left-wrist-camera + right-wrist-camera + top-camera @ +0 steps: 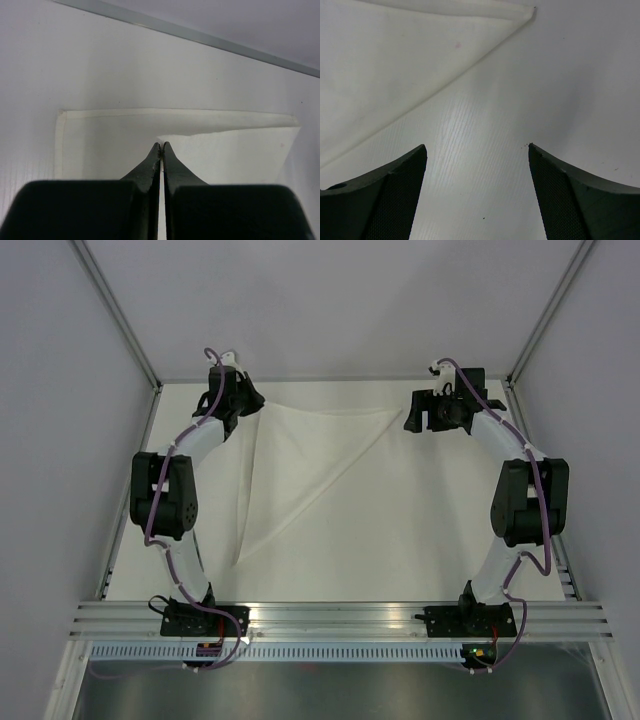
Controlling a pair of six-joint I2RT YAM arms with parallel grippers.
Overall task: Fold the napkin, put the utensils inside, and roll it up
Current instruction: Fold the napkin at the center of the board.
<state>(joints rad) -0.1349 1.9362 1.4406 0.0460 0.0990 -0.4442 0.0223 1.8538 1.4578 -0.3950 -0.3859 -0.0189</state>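
Left gripper clenched on napkin top layer, 10 o'clock corner; right gripper spread, empty. We lay flap flat, edges matched.

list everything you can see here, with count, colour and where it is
napkin: 1, white, folded into a triangle mostly on the left half of the table
utensils: 0, none visible in any view
table: 1, white, under everything
rail frame: 1, silver, along the table's near edge, carrying the arm bases
left arm: 1, white and black, purple cable, left side
right arm: 1, same colours, right side
left gripper: 1, black, shut at the napkin's far-left corner, apparently pinching its top layer
right gripper: 1, black, open, near the napkin's far-right corner, not touching it
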